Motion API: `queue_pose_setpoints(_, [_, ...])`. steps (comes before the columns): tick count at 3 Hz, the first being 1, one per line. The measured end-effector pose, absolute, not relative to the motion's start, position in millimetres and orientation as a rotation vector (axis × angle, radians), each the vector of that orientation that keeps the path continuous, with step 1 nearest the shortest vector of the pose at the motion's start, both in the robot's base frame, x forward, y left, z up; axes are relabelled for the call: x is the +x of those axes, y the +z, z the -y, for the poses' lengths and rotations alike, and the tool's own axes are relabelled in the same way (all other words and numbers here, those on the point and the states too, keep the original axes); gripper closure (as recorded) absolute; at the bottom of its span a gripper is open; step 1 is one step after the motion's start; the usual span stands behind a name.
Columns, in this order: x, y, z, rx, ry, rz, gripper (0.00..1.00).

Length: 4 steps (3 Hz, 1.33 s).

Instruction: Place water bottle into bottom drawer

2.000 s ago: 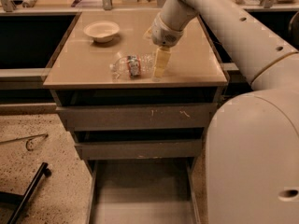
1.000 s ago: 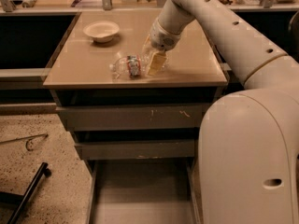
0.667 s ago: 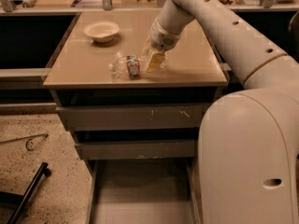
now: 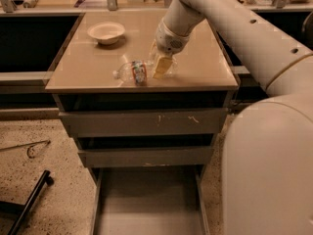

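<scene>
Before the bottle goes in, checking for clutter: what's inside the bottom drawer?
The bottom drawer shows bare grey floor; its back is hidden under the middle drawer. The gripper is at the water bottle on top.

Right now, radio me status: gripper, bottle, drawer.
Gripper low at base end of water bottle. Bottle on its side on countertop. Bottom drawer pulled out. Bowl well apart.

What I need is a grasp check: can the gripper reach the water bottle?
Probably yes: the gripper's fingers are around the water bottle, at its base end; the bowl lies well away.
</scene>
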<state>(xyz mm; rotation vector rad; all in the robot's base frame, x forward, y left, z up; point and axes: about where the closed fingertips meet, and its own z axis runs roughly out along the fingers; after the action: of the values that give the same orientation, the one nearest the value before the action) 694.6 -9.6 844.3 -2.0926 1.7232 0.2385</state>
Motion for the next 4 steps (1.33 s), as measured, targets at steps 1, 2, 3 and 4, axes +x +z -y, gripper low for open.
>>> queue_pose_setpoints(1, [651.3, 868.7, 1.6, -2.126, 0.152, -1.698, 1.0])
queue_pose_setpoints(2, [609.0, 855.9, -0.6, -2.162, 0.17, -1.701, 1.0])
queue_pose_setpoints(3, [579.3, 821.2, 3.3, -2.17, 0.276, -1.699, 1.0])
queue_pose_setpoints(4, [579.3, 821.1, 3.3, -2.17, 0.276, -1.699, 1.0])
